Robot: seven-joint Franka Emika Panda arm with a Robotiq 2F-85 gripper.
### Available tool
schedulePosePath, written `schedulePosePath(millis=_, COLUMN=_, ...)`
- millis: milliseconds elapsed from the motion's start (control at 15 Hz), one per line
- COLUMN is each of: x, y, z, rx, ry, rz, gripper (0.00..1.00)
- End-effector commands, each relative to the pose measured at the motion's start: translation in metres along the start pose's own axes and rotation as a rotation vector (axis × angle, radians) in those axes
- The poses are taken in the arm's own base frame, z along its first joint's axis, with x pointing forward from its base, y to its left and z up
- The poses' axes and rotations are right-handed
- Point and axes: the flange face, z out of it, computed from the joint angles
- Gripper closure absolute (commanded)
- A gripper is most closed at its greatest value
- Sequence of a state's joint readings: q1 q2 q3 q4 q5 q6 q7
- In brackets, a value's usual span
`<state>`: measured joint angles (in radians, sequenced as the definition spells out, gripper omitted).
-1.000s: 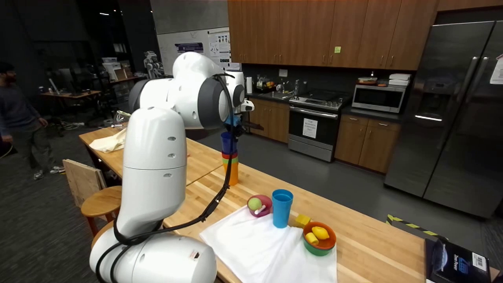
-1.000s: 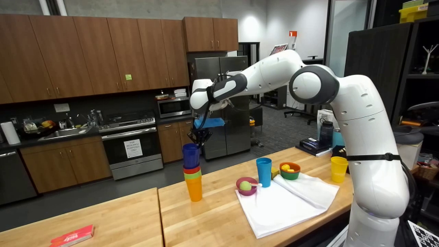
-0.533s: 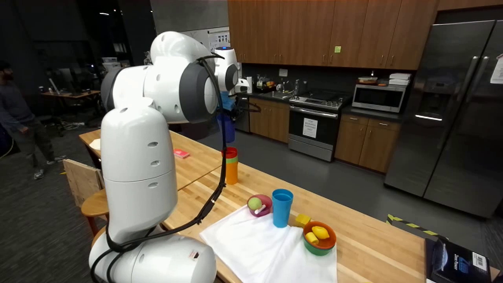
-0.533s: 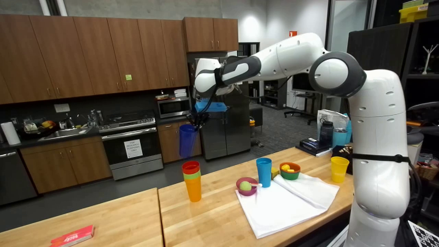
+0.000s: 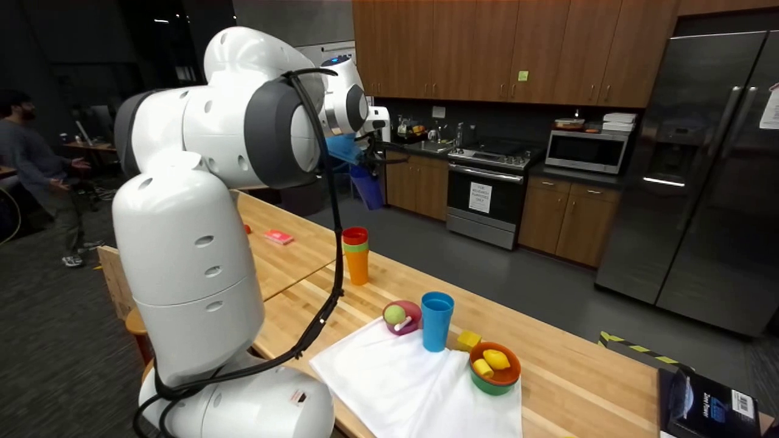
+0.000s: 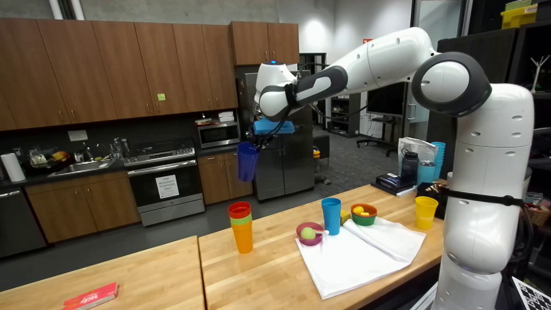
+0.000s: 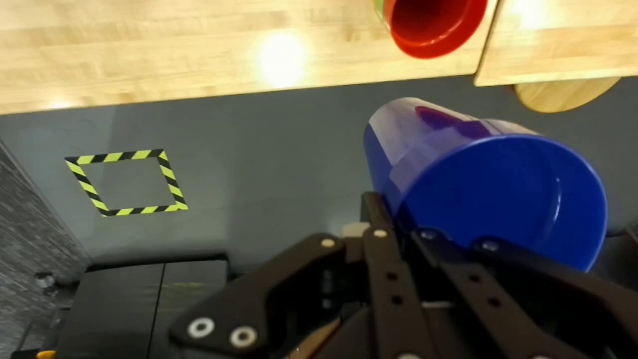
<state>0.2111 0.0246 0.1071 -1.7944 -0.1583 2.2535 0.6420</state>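
Gripper (image 7: 396,214) clamped on blue cup (image 7: 503,194) at the rim, fingers nearly together, just the cup wall between them. Cup hangs in the air right under the gripper, mouth up, tilted. Wrist view looks into the mouth, floor (image 7: 279,164) behind. Blue sheet (image 6: 275,126) on the wrist just above the gripper.

Well below the gripper: stack (image 6: 242,234), upright on table (image 6: 267,271), apart from the blue cup. Red on top, green band, orange lowest.

Farther from the gripper than the stack, same table: purple bowl (image 6: 310,242) with green ball (image 5: 394,315) inside, pale stick (image 5: 403,324) leaning across it. Light-blue cup (image 6: 331,215) upright just beside that bowl, then yellow block (image 5: 468,340), then orange bowl (image 5: 503,379) nested in green bowl (image 5: 490,389), holding lemon (image 5: 496,360) and yellow cylinder (image 5: 482,368). White cloth (image 6: 357,267) spread beside all these. Yellow cup (image 6: 425,213) upright, farther again from the gripper. Black box (image 6: 392,184) and dark bottle (image 6: 409,167) also well off from it.

Opposite side of the gripper from the bowls, lower: red book (image 6: 91,296) flat on second table (image 6: 146,267).

Past the gripper, away from the arm base: sink (image 6: 84,167), stove (image 6: 144,187), microwave (image 6: 218,133), fridge (image 5: 688,213). Person (image 5: 36,152) stands well apart from the gripper.
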Motion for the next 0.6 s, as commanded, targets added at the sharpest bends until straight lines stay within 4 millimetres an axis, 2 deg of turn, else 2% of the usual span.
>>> schedulePosePath(millis=0, x=-0.010, y=0.038, z=0.015, rx=-0.038, ry=-0.014, rz=0.098, gripper=0.99)
schedulePosePath(millis=333, x=-0.025, y=0.085, z=0.080, rx=-0.072, ry=-0.138, rz=0.197, gripper=0.99)
schedulePosePath(millis=533, x=-0.038, y=0.105, z=0.120, rx=-0.038, ry=-0.209, rz=0.251, gripper=0.99)
